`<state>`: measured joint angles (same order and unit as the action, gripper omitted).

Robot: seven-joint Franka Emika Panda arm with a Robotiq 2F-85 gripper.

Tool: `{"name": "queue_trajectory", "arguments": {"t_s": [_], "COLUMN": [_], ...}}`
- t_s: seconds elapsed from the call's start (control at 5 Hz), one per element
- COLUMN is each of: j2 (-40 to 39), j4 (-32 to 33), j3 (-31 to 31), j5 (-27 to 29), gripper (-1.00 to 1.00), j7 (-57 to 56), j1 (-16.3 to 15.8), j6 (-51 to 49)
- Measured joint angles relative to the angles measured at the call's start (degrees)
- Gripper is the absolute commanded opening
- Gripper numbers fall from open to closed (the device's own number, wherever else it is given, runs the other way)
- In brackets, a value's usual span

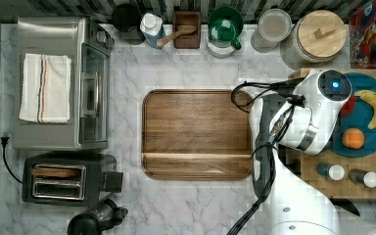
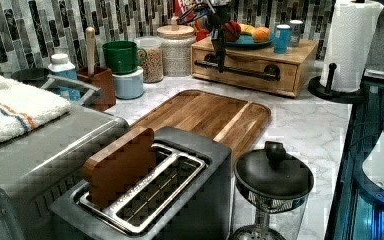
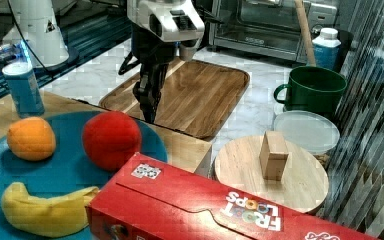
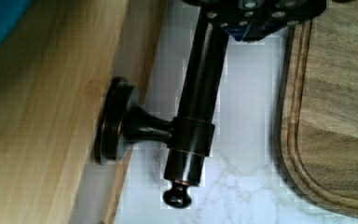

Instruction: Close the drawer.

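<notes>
I have the tool (image 2: 221, 60) down at the dark bar handle (image 2: 237, 70) on the front of the drawer (image 2: 245, 70), which sits in the light wood block (image 2: 300, 50) carrying the blue plate (image 3: 55, 170) of fruit, at the far end of the worktop (image 2: 305, 125) in the left view. In the wrist view the handle (image 4: 200, 93) runs lengthwise straight out from under the tool body, with its round mounting foot (image 4: 114, 121) fixed to the drawer front (image 4: 42, 116). Whether the fingers are clamped on the bar or merely beside it I cannot tell.

What matters for my next move is direction. The drawer front faces the brown tray (image 1: 196, 133), and the tool stands between tray and front, in the narrow strip of marble. The handle's long axis lies parallel to the front, so I judge the push must go square across it, away from the tray and into the block. In the left view the front looks close to flush, so little travel seems left.
</notes>
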<state>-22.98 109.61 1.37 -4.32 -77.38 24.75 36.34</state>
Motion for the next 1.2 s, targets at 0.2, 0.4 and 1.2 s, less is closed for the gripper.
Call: {"name": "queue_trajectory", "arguments": {"t_s": [0.2, 0.4, 1.2], "j2": [0.0, 0.1, 0.1], "j4": [0.1, 0.1, 0.1], "j3": [0.0, 0.0, -0.1], "j5": [-0.2, 0.0, 0.1], "gripper": [-1.0, -1.0, -1.0], "j7": [-0.1, -0.1, -1.5], "j1": [0.0, 0.1, 0.0], "j6": [0.0, 0.0, -0.1]}}
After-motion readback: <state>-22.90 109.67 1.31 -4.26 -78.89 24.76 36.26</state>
